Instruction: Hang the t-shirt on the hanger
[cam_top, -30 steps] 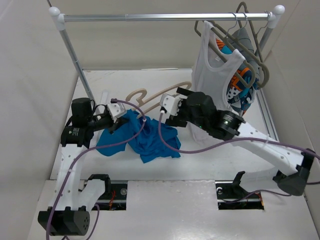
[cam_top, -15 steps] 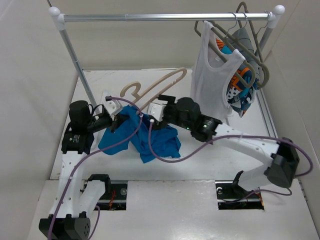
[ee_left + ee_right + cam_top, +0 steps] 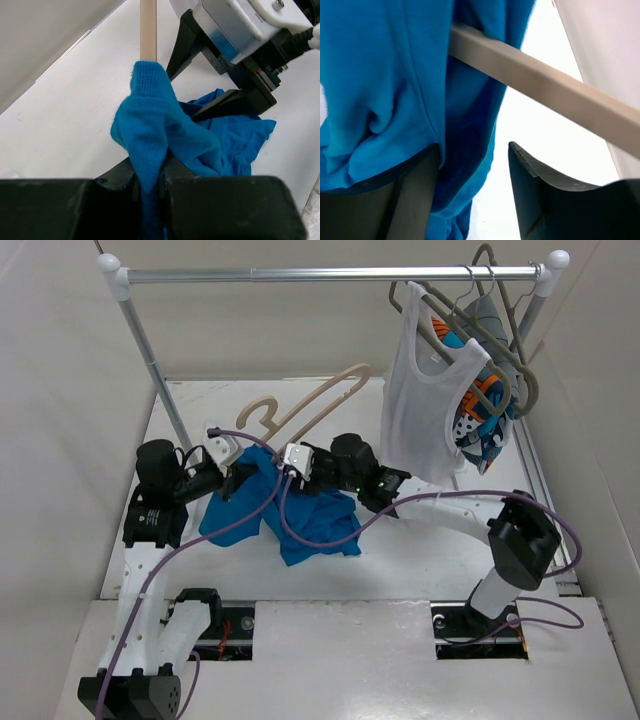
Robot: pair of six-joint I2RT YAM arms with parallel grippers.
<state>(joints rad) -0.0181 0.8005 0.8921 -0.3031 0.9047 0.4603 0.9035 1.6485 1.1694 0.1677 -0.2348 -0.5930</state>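
The bright blue t-shirt [image 3: 300, 515] lies bunched on the white table between both arms. My left gripper [image 3: 238, 480] is shut on a fold of the t-shirt [image 3: 152, 125] and lifts it a little. The beige hanger [image 3: 318, 402] lies slanted behind the shirt, its hook [image 3: 262, 416] to the left. One of its arms runs in under the lifted cloth [image 3: 148, 30]. My right gripper [image 3: 287, 472] is at the shirt's top edge. In the right wrist view its jaws [image 3: 472, 150] stand open, blue cloth [image 3: 390, 85] hangs behind the left finger, and the hanger's bar [image 3: 545, 85] crosses just beyond the fingertips.
A metal clothes rack [image 3: 330, 275] stands at the back, its left post [image 3: 150, 350] near my left arm. A white tank top [image 3: 420, 390], a patterned garment [image 3: 482, 435] and grey hangers [image 3: 512, 335] hang at its right end. Purple cables loop over the shirt.
My right gripper has moved left along the shirt toward my left gripper. The hanger has shifted left and back. My left gripper has kept its hold on the shirt.
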